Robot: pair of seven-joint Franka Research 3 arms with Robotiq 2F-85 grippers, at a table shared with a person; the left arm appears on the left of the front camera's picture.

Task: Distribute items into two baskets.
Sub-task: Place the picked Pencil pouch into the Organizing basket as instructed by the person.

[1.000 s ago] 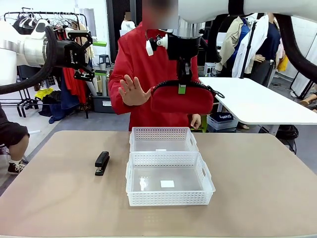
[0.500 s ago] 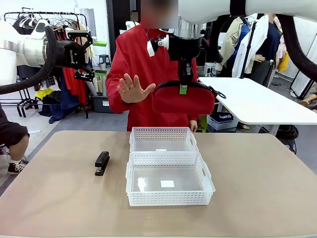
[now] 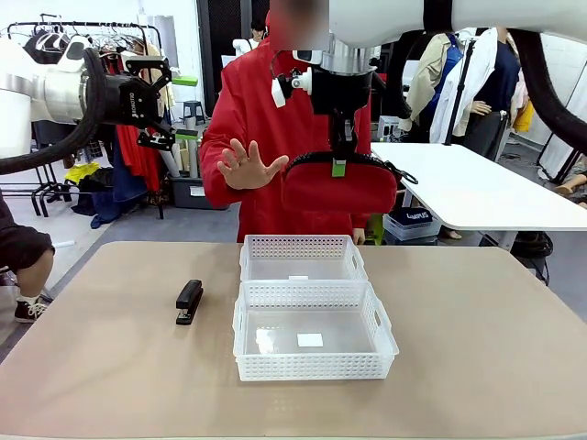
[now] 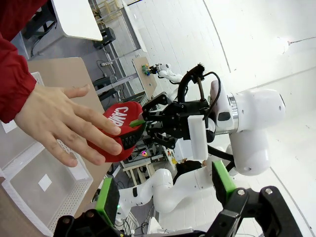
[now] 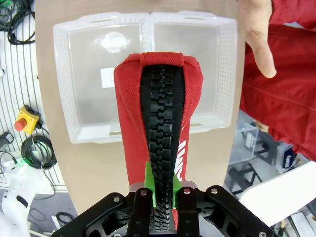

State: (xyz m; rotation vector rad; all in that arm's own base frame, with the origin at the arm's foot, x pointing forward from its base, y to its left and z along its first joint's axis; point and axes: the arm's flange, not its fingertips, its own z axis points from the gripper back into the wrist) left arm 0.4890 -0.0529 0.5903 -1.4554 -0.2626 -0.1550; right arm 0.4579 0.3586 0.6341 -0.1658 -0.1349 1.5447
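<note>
My right gripper (image 3: 338,168) is shut on the black zipper edge of the red pouch (image 3: 337,189), which hangs high above the far basket (image 3: 303,246). In the right wrist view the pouch (image 5: 158,123) drops from the gripper (image 5: 162,193) over both baskets, the near one (image 5: 61,74) and the far one (image 5: 224,59). The near basket (image 3: 312,368) touches the far one; both are empty. The black stapler (image 3: 189,301) lies on the table left of them. My left gripper (image 3: 176,105) is open, high at the left, with nothing in it (image 4: 165,190).
A person in red stands across the table with an open hand (image 3: 246,165) raised beside the pouch, and it is seen close up in the left wrist view (image 4: 64,118). A white table (image 3: 477,188) stands behind at the right. A clothes rack is at the far left.
The person's raised hand has stayed in about the same place beside the pouch. Both arms have hardly moved, and the pouch stays in the right gripper.
</note>
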